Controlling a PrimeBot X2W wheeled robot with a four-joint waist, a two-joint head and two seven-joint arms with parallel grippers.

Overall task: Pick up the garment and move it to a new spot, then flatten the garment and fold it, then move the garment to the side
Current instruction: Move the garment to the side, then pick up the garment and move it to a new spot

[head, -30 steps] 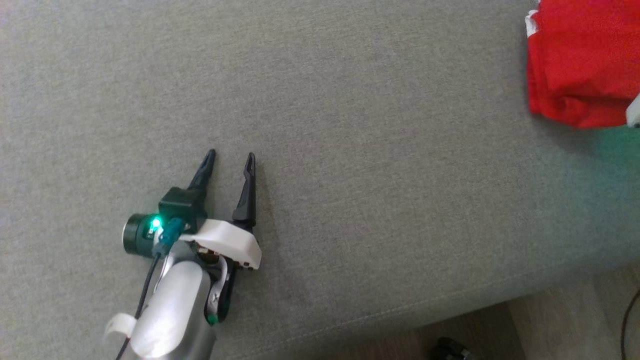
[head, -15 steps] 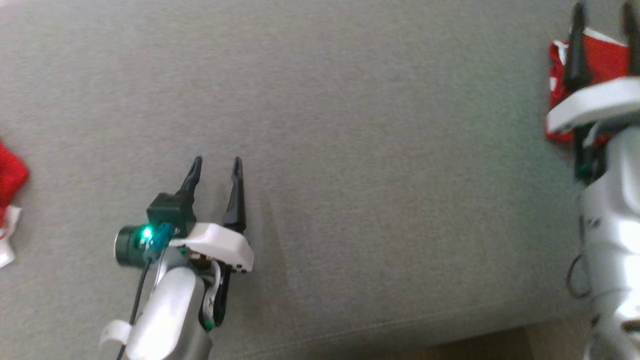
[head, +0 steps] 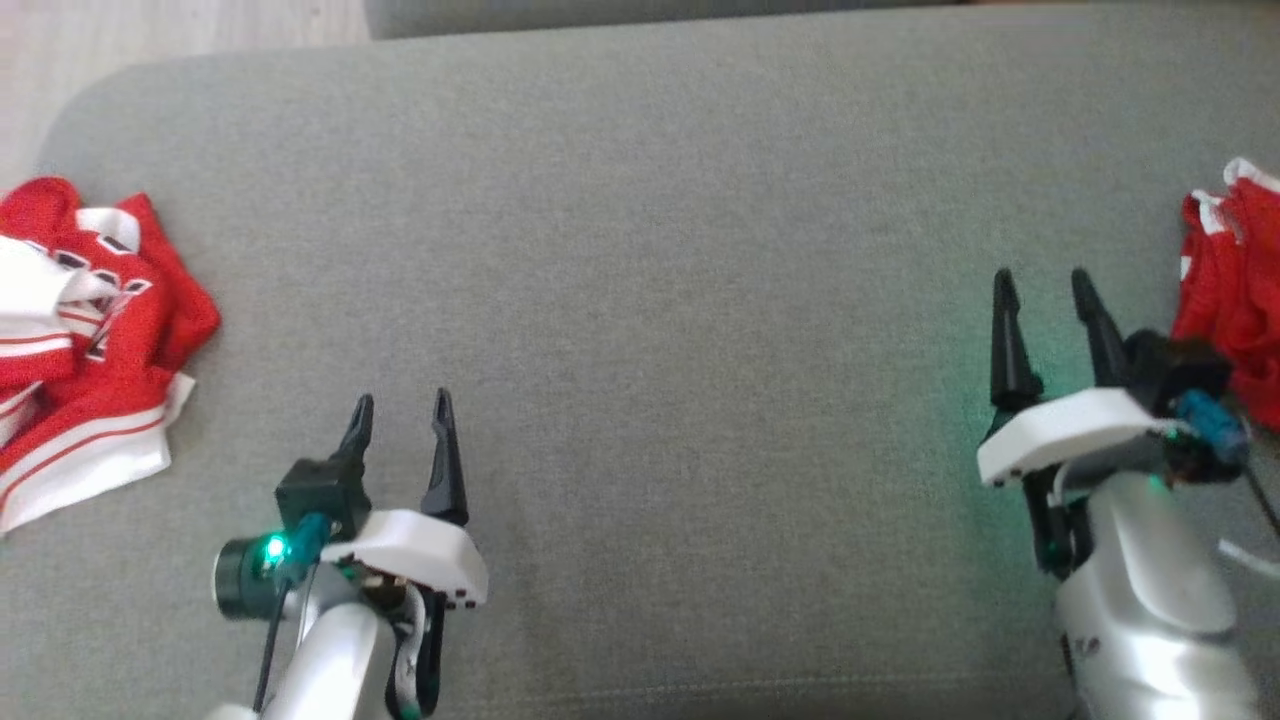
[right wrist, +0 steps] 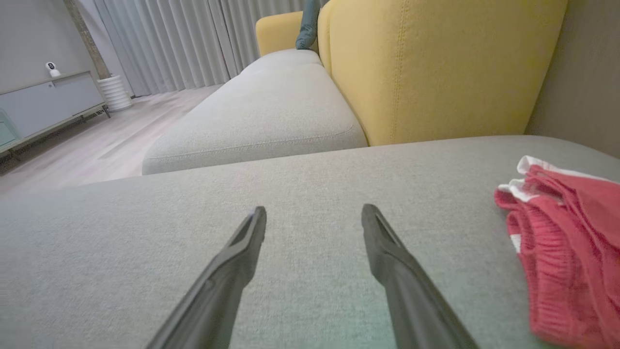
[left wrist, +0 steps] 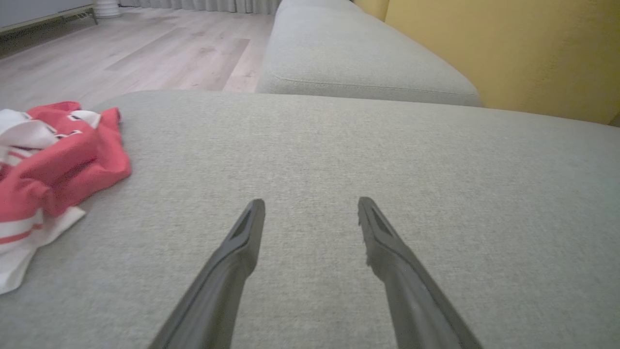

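A crumpled red and white garment (head: 85, 320) lies at the left end of the grey cushion (head: 640, 300), and it also sits at the left of the left wrist view (left wrist: 48, 165). A second red garment (head: 1230, 300) with white trim rests at the right edge, seen folded beside my right fingers (right wrist: 566, 252). My left gripper (head: 400, 402) hovers open over bare cushion, right of the crumpled garment and apart from it. My right gripper (head: 1042, 280) is open too, just left of the folded garment, holding nothing.
Beyond the cushion's far edge lies a second grey cushion (right wrist: 261, 121) with a yellow backrest (right wrist: 436, 68). Wooden floor (left wrist: 121, 53) stretches past the left end. A low cabinet (right wrist: 43, 106) and curtains (right wrist: 193, 43) stand far off.
The head camera has swung left and up, bringing the left garment and the right arm into view. My right gripper is now drawn back left of the folded red garment.
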